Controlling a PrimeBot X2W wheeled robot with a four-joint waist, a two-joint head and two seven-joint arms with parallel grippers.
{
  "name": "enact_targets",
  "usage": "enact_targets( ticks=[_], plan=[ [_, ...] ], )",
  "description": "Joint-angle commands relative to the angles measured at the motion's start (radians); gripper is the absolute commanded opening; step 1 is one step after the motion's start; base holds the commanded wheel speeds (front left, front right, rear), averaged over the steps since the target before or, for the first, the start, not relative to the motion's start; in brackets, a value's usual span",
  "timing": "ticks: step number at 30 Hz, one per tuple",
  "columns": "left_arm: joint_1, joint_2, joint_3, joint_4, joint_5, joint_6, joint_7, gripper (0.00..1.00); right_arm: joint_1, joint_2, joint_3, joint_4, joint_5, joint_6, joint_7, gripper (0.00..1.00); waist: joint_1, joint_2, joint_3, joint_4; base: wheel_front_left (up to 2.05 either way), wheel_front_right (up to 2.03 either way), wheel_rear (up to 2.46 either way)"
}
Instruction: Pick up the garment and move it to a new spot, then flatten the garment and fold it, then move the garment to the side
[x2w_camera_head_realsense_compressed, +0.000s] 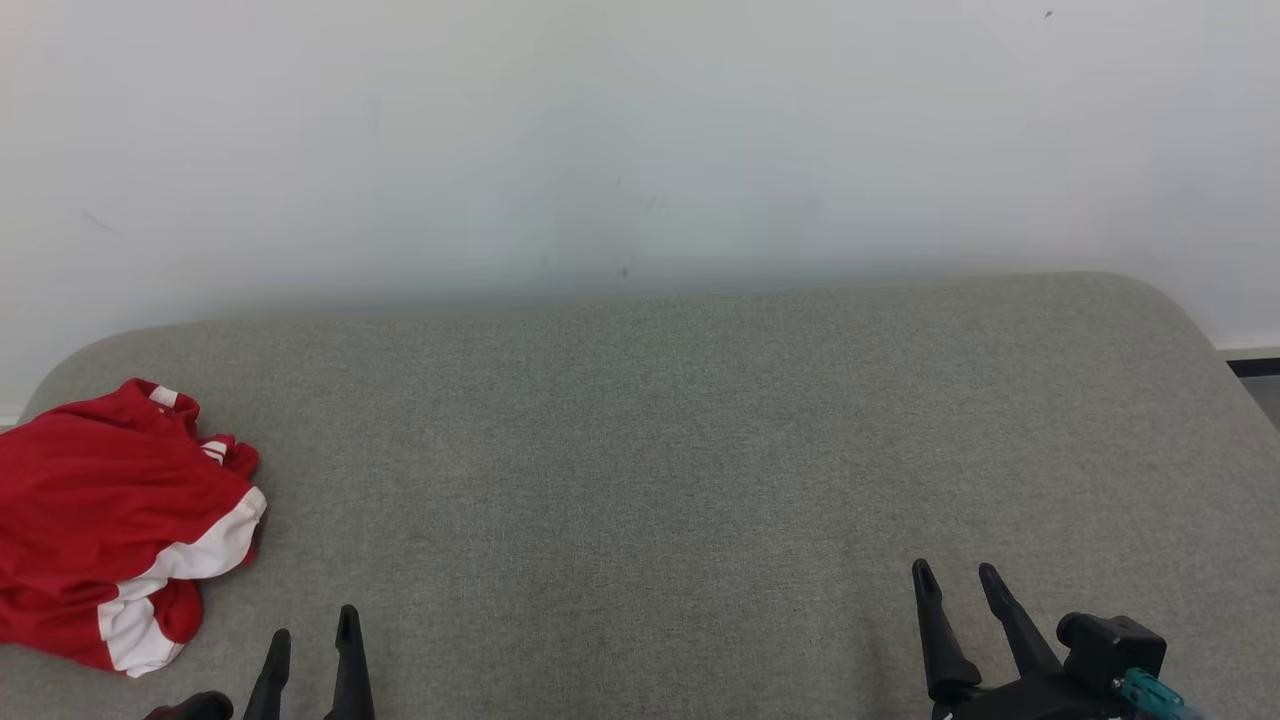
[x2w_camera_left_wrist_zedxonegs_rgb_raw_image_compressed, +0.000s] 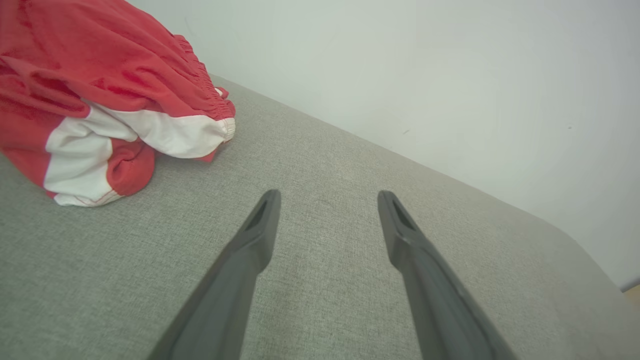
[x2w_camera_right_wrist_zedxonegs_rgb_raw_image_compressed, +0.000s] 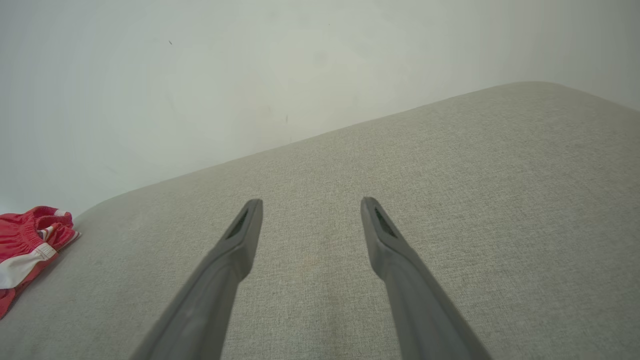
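Red-and-white crumpled fabric garment lies bunched at the left edge of the frame, near the left gripper, whose dark fingers are spread and empty. The right gripper, at lower right, is likewise released. Grey fabric-covered worktop stretches between them.

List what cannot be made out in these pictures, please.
- Red and white shorts: left part cut off by the head view's left edge; crumpled folds hide their full shape.
- Left gripper: open; its base is cut off by the head view's bottom edge.
- Grey fabric surface: its near edge is cut off by the head view's bottom edge.
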Motion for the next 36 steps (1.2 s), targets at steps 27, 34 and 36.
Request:
enact_targets(
  ticks=[27, 34, 36],
  plan=[
    [0.018, 0.007, 0.004, 0.027, 0.206, 0.014, -0.06, 1.0, 0.011, -0.005, 0.012, 0.025, -0.221, -0.002, -0.044, 1.0, -0.0001, 0.0, -0.022, -0.008, 0.0, 0.0, 0.0],
    [0.023, 0.007, 0.0, 0.039, 0.238, 0.017, -0.072, 1.0, 0.011, -0.006, 0.017, 0.039, -0.268, -0.002, -0.057, 1.0, -0.0001, 0.0, -0.028, -0.012, 0.0, 0.0, 0.0],
    [0.023, 0.007, -0.001, 0.04, 0.24, 0.018, -0.072, 1.0, 0.011, -0.005, 0.017, 0.04, -0.271, -0.002, -0.058, 1.0, -0.0001, 0.0, -0.028, -0.012, 0.0, 0.0, 0.0]
  ],
)
